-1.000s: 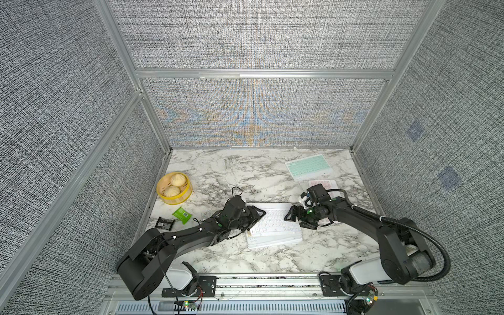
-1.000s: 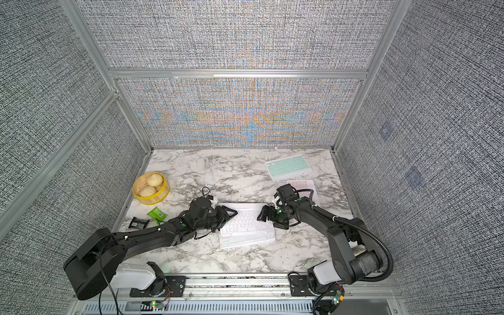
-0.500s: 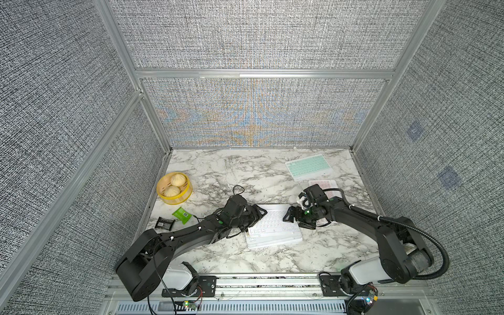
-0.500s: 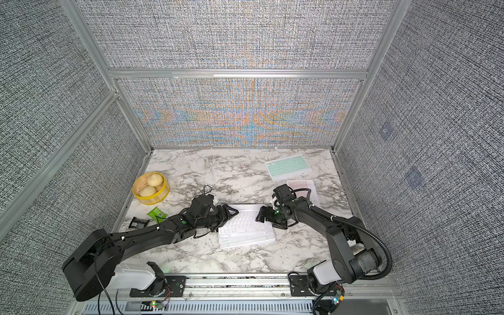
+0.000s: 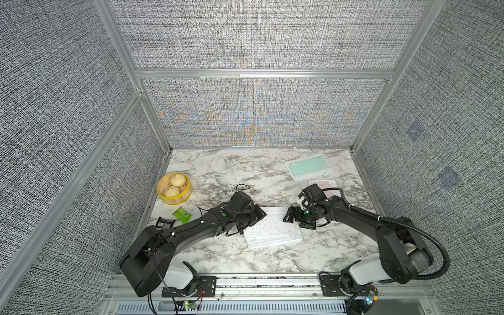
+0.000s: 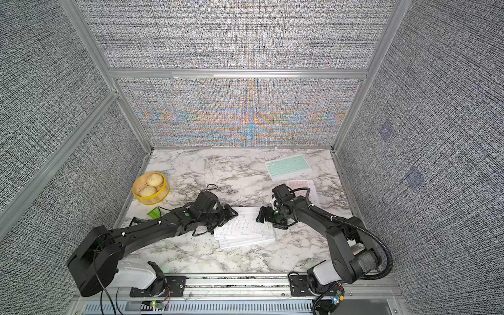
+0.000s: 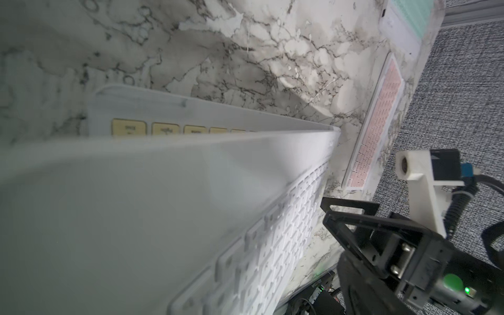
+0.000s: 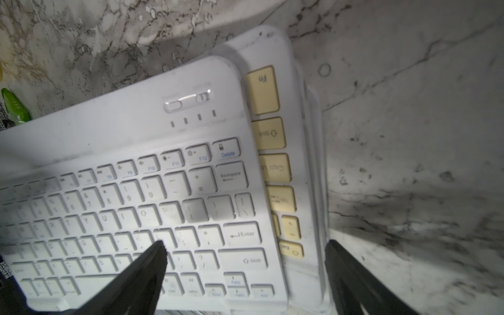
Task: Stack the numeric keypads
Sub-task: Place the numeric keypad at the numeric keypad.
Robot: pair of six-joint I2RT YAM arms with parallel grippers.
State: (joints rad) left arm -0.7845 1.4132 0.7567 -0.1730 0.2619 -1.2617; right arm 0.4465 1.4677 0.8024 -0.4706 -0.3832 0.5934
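A stack of numeric keypads [image 5: 272, 229] lies at the table's front centre. A white-keyed one [image 8: 136, 191] is on top, and the pale yellow one [image 8: 272, 166] just below sticks out at its right end. My left gripper [image 5: 259, 215] sits at the stack's left end with its jaws spread, holding up the left end of the white-keyed keypad. My right gripper [image 8: 245, 245] is open over the right end, with one finger above the white keys and the other past the yellow keypad's edge. A mint green keypad [image 5: 309, 167] lies at the back right. A pink keypad [image 5: 326, 185] lies just in front of it, partly behind my right arm.
A yellow steamer basket [image 5: 174, 188] with two buns stands at the left. A green packet [image 5: 182, 214] and a black packet [image 5: 164, 222] lie in front of it, beside my left arm. Grey fabric walls close the marble table [image 5: 218, 174] on three sides.
My left gripper's jaws have spread, but still hold up the left end of the white-keyed keypad. The right arm has barely moved.
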